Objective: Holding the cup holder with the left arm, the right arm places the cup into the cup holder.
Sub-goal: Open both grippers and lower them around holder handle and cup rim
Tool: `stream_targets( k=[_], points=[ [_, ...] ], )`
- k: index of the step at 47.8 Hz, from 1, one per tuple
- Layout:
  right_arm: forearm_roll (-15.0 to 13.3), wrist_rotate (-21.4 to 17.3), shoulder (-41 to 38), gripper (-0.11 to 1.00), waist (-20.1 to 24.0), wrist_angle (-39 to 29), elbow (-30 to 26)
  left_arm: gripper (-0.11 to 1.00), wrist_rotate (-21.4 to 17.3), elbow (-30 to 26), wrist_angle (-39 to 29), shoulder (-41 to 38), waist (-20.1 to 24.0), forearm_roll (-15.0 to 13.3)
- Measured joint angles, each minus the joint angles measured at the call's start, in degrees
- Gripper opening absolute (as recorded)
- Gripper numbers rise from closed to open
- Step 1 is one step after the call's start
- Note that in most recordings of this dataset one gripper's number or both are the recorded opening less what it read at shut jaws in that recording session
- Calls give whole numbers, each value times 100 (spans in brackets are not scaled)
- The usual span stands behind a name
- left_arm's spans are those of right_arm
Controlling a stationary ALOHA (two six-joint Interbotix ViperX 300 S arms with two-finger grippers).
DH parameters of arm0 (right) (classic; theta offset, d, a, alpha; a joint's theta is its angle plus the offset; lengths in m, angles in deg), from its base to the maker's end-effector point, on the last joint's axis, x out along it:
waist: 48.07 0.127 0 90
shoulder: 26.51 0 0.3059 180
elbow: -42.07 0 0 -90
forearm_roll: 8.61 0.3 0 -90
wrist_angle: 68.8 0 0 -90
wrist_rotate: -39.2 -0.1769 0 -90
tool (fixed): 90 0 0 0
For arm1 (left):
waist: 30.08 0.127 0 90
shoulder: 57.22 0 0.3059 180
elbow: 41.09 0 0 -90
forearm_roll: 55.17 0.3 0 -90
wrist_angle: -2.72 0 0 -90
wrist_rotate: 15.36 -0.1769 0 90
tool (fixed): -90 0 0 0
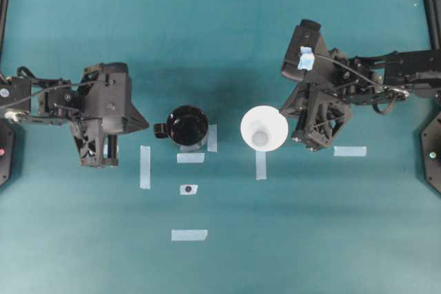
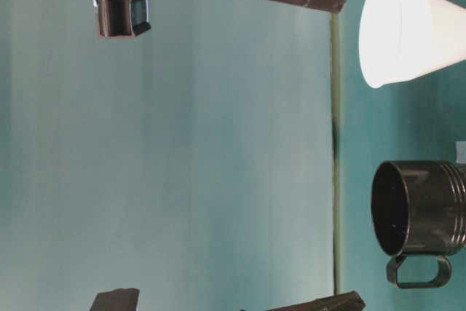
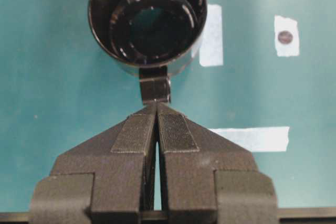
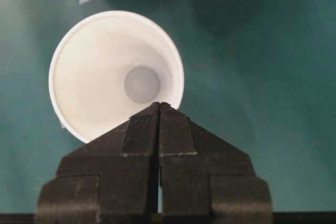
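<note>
The glossy black cup holder [image 1: 187,125] stands on the teal table, its handle stub [image 1: 160,129] pointing left. The white cone cup [image 1: 264,129] stands upright to its right, apart from it. My left gripper [image 1: 147,126] is shut and empty, its tips just short of the handle; in the left wrist view the left gripper [image 3: 157,104] sits right below the stub [image 3: 155,87]. My right gripper [image 1: 282,110], on the arm with blue tape [image 1: 306,58], is shut and empty. In the right wrist view the right gripper [image 4: 160,104] hangs over the near rim of the cup [image 4: 105,66].
Several pale tape strips lie on the table: one left of the holder [image 1: 145,166], one under it [image 1: 191,158], one below the cup [image 1: 260,164], one under the right arm [image 1: 350,151], one nearer the front [image 1: 189,235]. A small tape patch with a dark dot [image 1: 188,189] lies between them.
</note>
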Motion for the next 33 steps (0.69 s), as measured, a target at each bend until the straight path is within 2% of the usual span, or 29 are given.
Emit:
stream_targets(
  k=[24, 33],
  points=[
    [-123, 0, -9, 0, -44, 18, 0, 3, -9, 193, 343, -53, 0, 0],
    [-123, 0, -18, 8, -53, 26, -9, 3, -9, 220, 396, -70, 0, 0]
  ],
)
